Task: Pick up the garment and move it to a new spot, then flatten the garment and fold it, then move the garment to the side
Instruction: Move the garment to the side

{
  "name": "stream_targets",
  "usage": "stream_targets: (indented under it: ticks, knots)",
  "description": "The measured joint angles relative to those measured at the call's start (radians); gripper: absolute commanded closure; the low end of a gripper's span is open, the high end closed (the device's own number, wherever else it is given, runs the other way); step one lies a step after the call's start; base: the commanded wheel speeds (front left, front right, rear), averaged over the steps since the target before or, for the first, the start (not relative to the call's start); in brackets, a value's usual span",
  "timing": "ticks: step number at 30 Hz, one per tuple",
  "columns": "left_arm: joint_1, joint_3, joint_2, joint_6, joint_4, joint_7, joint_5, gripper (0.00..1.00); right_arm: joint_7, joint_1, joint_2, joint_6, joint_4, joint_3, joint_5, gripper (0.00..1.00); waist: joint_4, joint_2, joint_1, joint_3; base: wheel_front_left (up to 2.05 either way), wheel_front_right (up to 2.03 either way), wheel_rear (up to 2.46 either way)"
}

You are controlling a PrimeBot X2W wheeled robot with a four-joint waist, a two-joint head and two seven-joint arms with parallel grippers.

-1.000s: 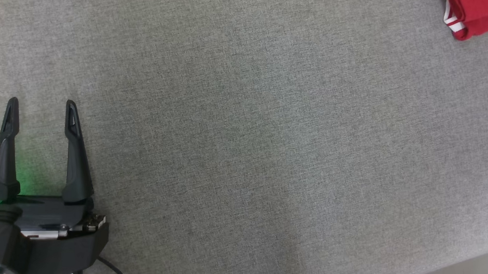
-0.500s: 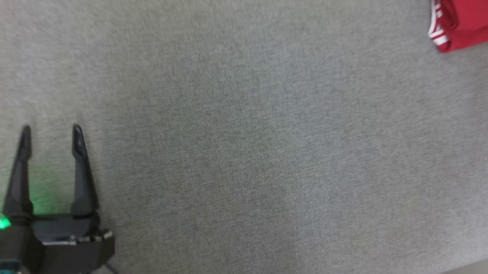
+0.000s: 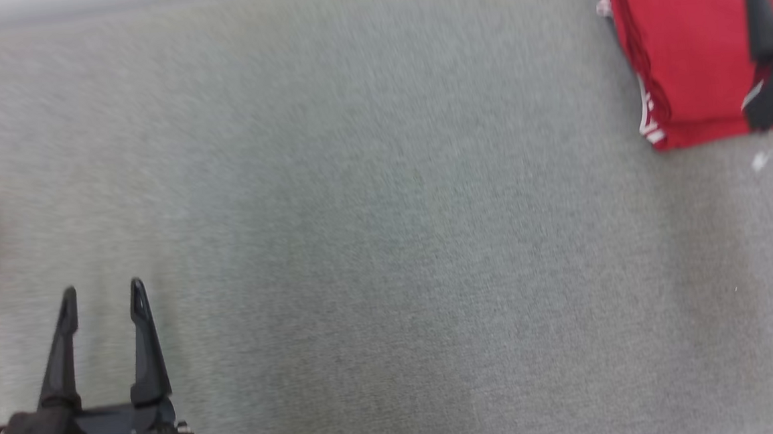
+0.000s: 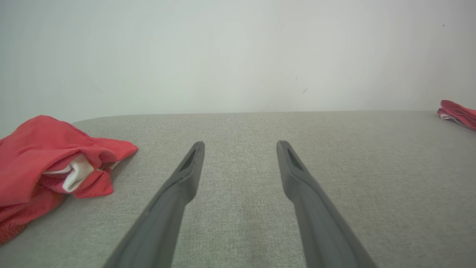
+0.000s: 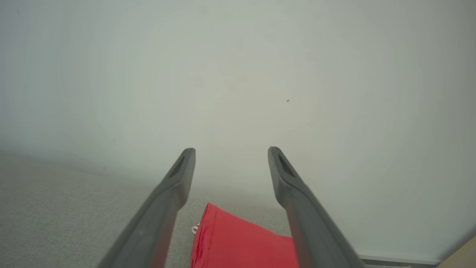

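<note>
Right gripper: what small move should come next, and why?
Probably draw the right gripper up and back, clear of the folded red garment. It is open and holds nothing, and the garment already lies folded at the far right of the grey surface, so that step looks done.

Soft, even, near-shadowless light; head view smeared with motion blur.

The head view has shifted, and the right pincer, now spread open, appears over the garment.
</note>
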Motion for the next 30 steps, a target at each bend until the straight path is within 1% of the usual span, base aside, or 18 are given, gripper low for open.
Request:
stream_targets:
  ticks: [5, 10, 14, 23, 30]
  knots:
    - [0.037, 0.003, -0.010, 0.001, 0.015, -0.005, -0.007, 0.00, 0.000, 0.186, 0.039, 0.000, -0.121, -0.077, -0.030, 0.00, 0.026, -0.0001, -0.0001, -0.078, 0.00, 0.00, 0.00]
    - [0.055, 0.001, -0.016, 0.000, 0.029, -0.006, -0.009, 0.00, 0.009, 0.350, 0.098, 0.000, -0.238, -0.164, -0.052, 0.00, 0.049, -0.0001, -0.0001, -0.137, 0.00, 0.00, 0.00]
    - [0.066, 0.002, -0.023, 0.000, 0.039, -0.007, -0.015, 0.00, 0.035, 0.483, 0.159, 0.000, -0.332, -0.217, -0.070, 0.00, 0.062, -0.0001, -0.0001, -0.173, 0.00, 0.00, 0.00]
    - [0.079, -0.009, -0.038, -0.008, 0.057, -0.008, -0.016, 0.00, 0.079, 0.737, 0.301, 0.000, -0.522, -0.294, -0.097, 0.00, 0.071, -0.0001, 0.0000, -0.224, 0.00, 0.00, 0.00]
    - [0.090, -0.004, -0.040, -0.016, 0.072, -0.009, -0.017, 0.00, 0.093, 0.882, 0.394, 0.000, -0.619, -0.334, -0.115, 0.00, 0.077, -0.0001, 0.0001, -0.248, 0.00, 0.00, 0.00]
